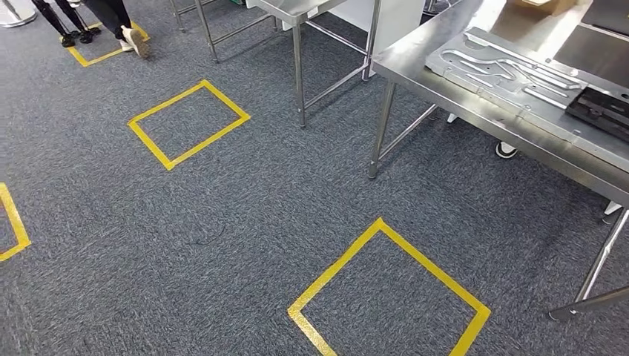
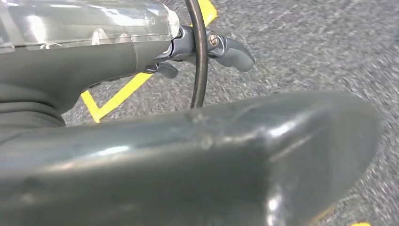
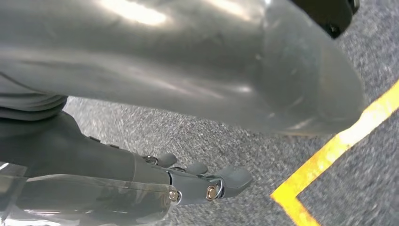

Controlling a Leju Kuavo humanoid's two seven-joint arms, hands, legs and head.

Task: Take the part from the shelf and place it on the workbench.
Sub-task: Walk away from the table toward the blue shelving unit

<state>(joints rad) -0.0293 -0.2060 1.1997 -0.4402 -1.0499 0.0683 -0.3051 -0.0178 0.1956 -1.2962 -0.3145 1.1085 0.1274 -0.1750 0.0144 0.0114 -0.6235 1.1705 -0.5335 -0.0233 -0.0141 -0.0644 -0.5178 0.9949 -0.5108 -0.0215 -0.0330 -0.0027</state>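
Grey metal plate (image 1: 512,74), flat and pressed with winding channels, lies on the steel workbench (image 1: 415,63) beside a dark tray (image 1: 602,111); whether it is the task's part, I cannot tell. Left hand (image 2: 207,52) and right hand (image 3: 197,181) hang over blue-grey carpet (image 1: 245,222), fingers loosely extended, holding nothing, probably because the robot is walking. Yellow tape squares (image 1: 389,293) likely mark standing spots. A person's feet (image 1: 133,41) stand far off.

The right hand (image 3: 188,181) hangs over grey carpet (image 3: 226,136) near a yellow tape corner (image 3: 301,202), fingers apparently straight and holding nothing.
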